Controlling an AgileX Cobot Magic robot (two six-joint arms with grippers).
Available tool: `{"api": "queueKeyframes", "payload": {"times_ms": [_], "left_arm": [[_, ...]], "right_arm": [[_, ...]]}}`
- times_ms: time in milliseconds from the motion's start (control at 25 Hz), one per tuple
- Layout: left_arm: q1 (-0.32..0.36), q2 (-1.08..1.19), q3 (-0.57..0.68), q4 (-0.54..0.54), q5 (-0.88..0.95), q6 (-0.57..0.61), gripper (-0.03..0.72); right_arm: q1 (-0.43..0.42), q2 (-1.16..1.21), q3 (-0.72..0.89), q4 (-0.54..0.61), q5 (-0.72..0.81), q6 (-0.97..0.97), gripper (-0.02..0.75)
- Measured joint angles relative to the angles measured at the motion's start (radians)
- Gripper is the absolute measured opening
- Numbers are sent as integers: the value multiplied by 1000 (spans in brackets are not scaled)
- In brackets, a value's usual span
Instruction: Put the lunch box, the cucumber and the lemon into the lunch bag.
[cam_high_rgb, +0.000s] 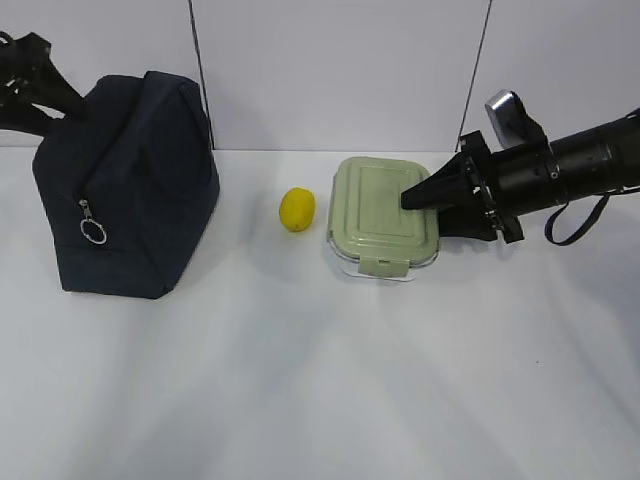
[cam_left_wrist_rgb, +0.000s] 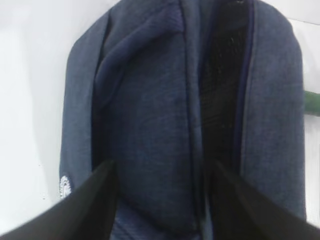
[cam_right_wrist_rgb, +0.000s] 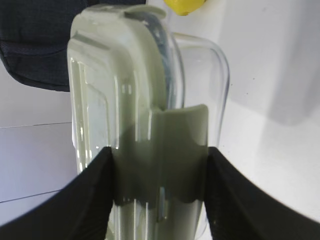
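Observation:
The navy lunch bag (cam_high_rgb: 130, 190) stands at the left, its silver ring pull (cam_high_rgb: 93, 232) hanging on the front. My left gripper (cam_high_rgb: 62, 102) is at the bag's top left; in the left wrist view it (cam_left_wrist_rgb: 160, 167) is part open around a fold of the bag's fabric (cam_left_wrist_rgb: 150, 115) beside the open dark slit (cam_left_wrist_rgb: 225, 85). The lemon (cam_high_rgb: 297, 210) lies mid-table. The lunch box (cam_high_rgb: 382, 212) sits right of it. My right gripper (cam_high_rgb: 410, 198) is shut on its right edge, the jaws (cam_right_wrist_rgb: 159, 152) pinching the box at its lid clip (cam_right_wrist_rgb: 165, 145). A dark green strip (cam_left_wrist_rgb: 312, 102), maybe the cucumber, shows beyond the bag.
White table (cam_high_rgb: 320, 380) with a white panelled wall behind. The lemon's tip (cam_right_wrist_rgb: 182, 6) and a corner of the bag (cam_right_wrist_rgb: 35, 45) show beyond the lunch box in the right wrist view.

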Motion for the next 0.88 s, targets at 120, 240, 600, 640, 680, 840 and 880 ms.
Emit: {"api": "queueKeyframes", "payload": {"times_ms": [120,240,600,640,680,840,880], "left_arm": [[-18,4,0,0,0,0,417],[-29,15,0,12,0,-2,398],[-33,22,0,22,4,-2,195],[-33,22,0,20,4,-2,164],[-33,22,0,18,4,-2,129],[-33,22,0,-6,4,-2,34],[-33,22,0,-8,4,-2,29]], "right_arm": [[5,0,0,0,0,0,400],[10,0,0,8,0,0,400],[10,0,0,15,0,0,401],[10,0,0,15,0,0,401],[10,0,0,17,0,0,401],[10,0,0,21,0,0,400],[10,0,0,23,0,0,401]]}}
